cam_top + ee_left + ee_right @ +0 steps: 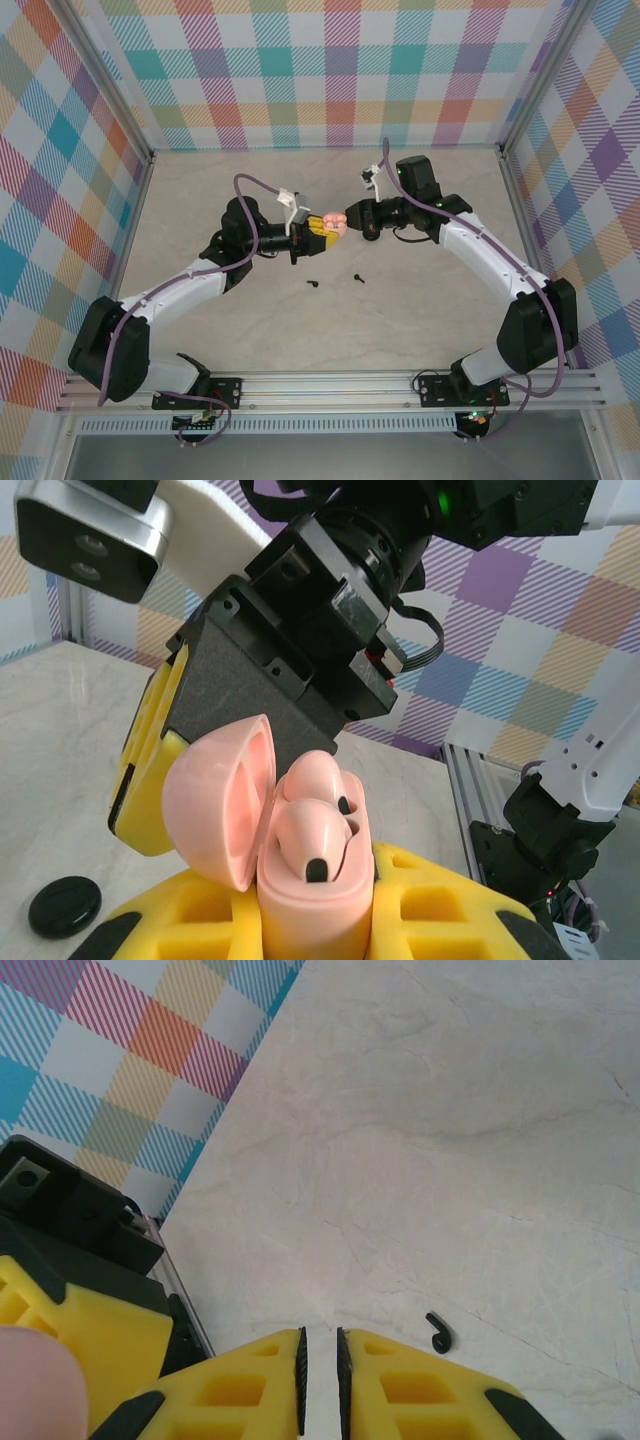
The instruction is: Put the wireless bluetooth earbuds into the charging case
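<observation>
We see the left arm (pixel 170 298) reach from its base at the near left, high over the table (pixel 420 312), in toward the middle. Its wrist is turned so the left pincer (pixel 316 228) points to the right. The left pincer is closed on the pink case (pixel 310 910), which stands up between its two yellow fingers (pixel 440 900). The lid (pixel 215 800) of the pink case is open and leans to the far side of the pincer's grip. Two pink earbuds (pixel 308 840) sit inside the case, one in front of the other. On the table, low and to the right of the left pincer's fingers, lies a black round case (pixel 65 905), shut and flat. The first black earbud (pixel 313 284) lies on the table near the left pincer, on the side toward the arm bases. The second black earbud (pixel 358 278) lies the same way near the right pincer (pixel 320 1360). The right pincer is closed, with only a thin slit between its yellow fingers and nothing in it. It points left, tip to tip with the left pincer, right by the pink case. We cannot tell if it touches the case. The right arm (pixel 490 260) rises from its base at the near right, bends at the far right, then slants back in toward the middle.
</observation>
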Controlling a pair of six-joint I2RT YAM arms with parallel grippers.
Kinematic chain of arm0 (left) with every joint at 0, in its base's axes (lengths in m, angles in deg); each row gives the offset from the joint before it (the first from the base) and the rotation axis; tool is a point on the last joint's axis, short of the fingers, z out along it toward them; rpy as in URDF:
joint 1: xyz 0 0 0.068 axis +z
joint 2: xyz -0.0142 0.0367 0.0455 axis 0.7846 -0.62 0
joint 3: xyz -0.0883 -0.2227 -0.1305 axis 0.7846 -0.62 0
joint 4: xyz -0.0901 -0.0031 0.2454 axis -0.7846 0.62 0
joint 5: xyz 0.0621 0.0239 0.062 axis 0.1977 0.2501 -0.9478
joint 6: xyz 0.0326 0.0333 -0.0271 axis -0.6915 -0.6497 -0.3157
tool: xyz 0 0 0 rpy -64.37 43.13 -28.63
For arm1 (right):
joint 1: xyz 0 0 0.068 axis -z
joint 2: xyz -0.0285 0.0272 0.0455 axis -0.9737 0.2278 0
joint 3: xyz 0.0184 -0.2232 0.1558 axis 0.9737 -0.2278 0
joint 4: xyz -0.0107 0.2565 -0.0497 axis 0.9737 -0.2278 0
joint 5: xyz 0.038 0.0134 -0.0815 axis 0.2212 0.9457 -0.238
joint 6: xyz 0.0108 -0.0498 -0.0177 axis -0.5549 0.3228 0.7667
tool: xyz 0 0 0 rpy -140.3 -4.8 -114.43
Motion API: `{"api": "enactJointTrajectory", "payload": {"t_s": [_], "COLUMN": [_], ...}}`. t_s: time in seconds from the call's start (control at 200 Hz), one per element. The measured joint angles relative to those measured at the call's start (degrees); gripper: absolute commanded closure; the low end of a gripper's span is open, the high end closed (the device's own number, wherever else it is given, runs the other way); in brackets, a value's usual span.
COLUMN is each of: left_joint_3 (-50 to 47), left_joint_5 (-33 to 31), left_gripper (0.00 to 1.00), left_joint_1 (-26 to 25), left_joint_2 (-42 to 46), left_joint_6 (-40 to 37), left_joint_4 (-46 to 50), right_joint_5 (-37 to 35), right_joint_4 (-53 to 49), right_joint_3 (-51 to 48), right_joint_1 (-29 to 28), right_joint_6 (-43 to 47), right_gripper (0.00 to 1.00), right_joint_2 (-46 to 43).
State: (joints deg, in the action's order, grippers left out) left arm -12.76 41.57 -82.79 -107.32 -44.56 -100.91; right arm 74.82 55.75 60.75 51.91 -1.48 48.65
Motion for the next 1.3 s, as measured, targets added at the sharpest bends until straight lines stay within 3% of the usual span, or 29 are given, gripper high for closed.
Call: {"api": "enactJointTrajectory", "payload": {"t_s": [0.845,1.3], "left_joint_3": [1.5,7.1], "left_joint_5": [0.5,-13.2], "left_gripper": [0.94,0.93], "left_joint_1": [-0.3,-0.2], "left_joint_2": [-5.3,-12.0], "left_joint_6": [2.4,8.5], "left_joint_4": [0.4,5.0], "right_joint_5": [2.7,-18.8], "right_joint_4": [2.2,-3.0], "right_joint_3": [0.0,-0.1], "right_joint_1": [0.5,0.3], "right_joint_6": [0.2,0.3], "right_gripper": [0.79,0.79], "right_joint_2": [-2.8,-5.4]}}
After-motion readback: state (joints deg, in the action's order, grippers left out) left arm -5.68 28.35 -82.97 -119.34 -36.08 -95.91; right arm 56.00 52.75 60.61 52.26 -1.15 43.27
